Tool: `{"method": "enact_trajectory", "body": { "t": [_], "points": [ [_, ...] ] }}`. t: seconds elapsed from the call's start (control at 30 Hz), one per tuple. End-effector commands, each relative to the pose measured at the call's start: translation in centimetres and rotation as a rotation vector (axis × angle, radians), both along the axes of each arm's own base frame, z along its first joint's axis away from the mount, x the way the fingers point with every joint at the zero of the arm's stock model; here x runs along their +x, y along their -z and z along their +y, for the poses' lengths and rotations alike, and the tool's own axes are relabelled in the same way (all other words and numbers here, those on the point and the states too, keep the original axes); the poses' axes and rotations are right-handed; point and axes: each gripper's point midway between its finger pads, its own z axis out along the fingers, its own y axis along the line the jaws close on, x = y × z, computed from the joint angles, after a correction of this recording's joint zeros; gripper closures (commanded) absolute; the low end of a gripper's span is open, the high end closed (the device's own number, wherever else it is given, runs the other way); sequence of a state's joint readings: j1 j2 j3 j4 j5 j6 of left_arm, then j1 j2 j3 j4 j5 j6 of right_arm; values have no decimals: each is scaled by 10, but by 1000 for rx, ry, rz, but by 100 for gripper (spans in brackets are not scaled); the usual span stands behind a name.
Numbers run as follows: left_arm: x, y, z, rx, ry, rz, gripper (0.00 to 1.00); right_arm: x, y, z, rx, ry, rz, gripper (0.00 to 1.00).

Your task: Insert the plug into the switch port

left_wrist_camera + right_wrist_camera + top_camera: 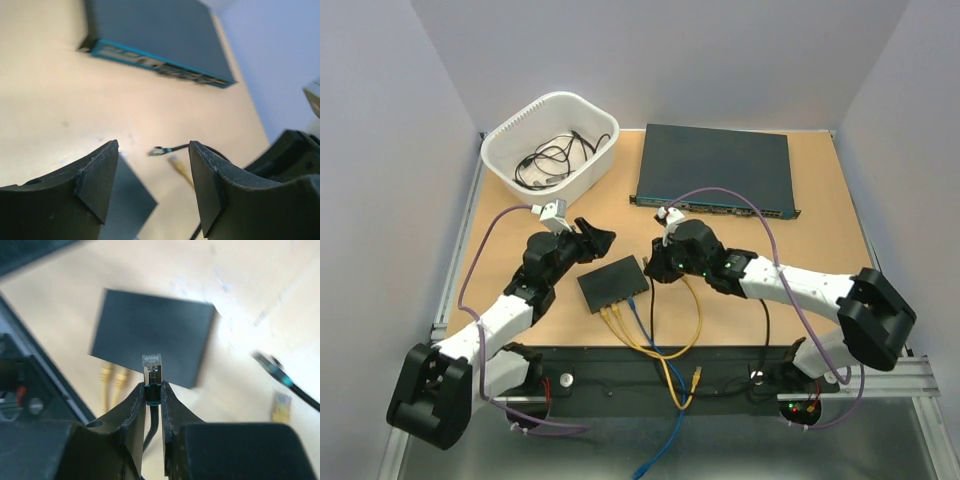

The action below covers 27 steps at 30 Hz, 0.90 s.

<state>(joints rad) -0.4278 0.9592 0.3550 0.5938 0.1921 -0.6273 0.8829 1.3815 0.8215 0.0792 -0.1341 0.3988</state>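
Note:
My right gripper point(152, 386) is shut on the plug point(152, 365), a clear-tipped connector with a teal boot on a black cable. The plug sticks out past the fingertips and points at the small black switch box point(152, 337), a short way off it. Two yellow plugs point(112, 377) sit in that box's near edge; the switch port itself does not show. From above, the right gripper point(658, 265) hangs just right of the box point(613, 282). My left gripper point(597, 240) hovers above the box's far corner point(125, 200), and this gripper point(153, 145) is open and holds nothing.
A large dark unit point(715, 170) with a teal port strip lies at the back. At the back left a white basket point(550, 140) holds black cables. A second black plug point(272, 369) and a loose yellow plug point(281, 407) lie right of the box. Yellow and blue cables point(665, 350) trail over the near edge.

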Motion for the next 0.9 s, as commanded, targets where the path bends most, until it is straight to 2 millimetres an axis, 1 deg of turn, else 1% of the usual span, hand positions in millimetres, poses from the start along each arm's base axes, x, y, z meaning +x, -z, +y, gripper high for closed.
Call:
{"method": "enact_trajectory", "body": {
  "t": [0.0, 0.03, 0.07, 0.1, 0.17, 0.23, 0.3, 0.5, 0.53, 0.6, 0.63, 0.73, 0.77, 0.87],
  "points": [
    [21, 39, 24, 83, -98, 139, 33, 1, 44, -25, -238, 83, 109, 100],
    [25, 45, 29, 88, -110, 161, 34, -2, 61, -29, -296, 84, 144, 99],
    [26, 58, 27, 99, -95, 200, 37, -4, 61, -24, -312, 72, 142, 99],
    [28, 63, 28, 101, -94, 222, 37, -3, 67, -27, -346, 88, 140, 100],
    [31, 71, 28, 102, -77, 248, 40, -11, 85, -30, -425, 75, 171, 100],
    [33, 80, 27, 109, -71, 275, 41, -20, 90, -25, -452, 53, 175, 100],
    [33, 86, 28, 111, -71, 289, 41, -28, 95, -21, -471, 34, 175, 100],
    [34, 89, 33, 118, -86, 288, 41, -43, 107, -21, -533, 23, 189, 100],
    [35, 89, 35, 119, -91, 289, 41, -49, 111, -18, -543, 6, 197, 99],
    [35, 91, 35, 120, -91, 295, 41, -53, 114, -15, -553, -9, 200, 100],
    [35, 91, 35, 118, -90, 298, 41, -56, 119, -13, -563, -19, 208, 100],
    [34, 90, 36, 114, -96, 296, 43, -51, 123, -11, -577, -3, 201, 100],
    [34, 90, 36, 114, -97, 292, 43, -51, 128, -11, -590, -2, 205, 99],
    [33, 88, 38, 114, -102, 284, 43, -44, 128, -7, -593, 15, 191, 100]
  ]
}}
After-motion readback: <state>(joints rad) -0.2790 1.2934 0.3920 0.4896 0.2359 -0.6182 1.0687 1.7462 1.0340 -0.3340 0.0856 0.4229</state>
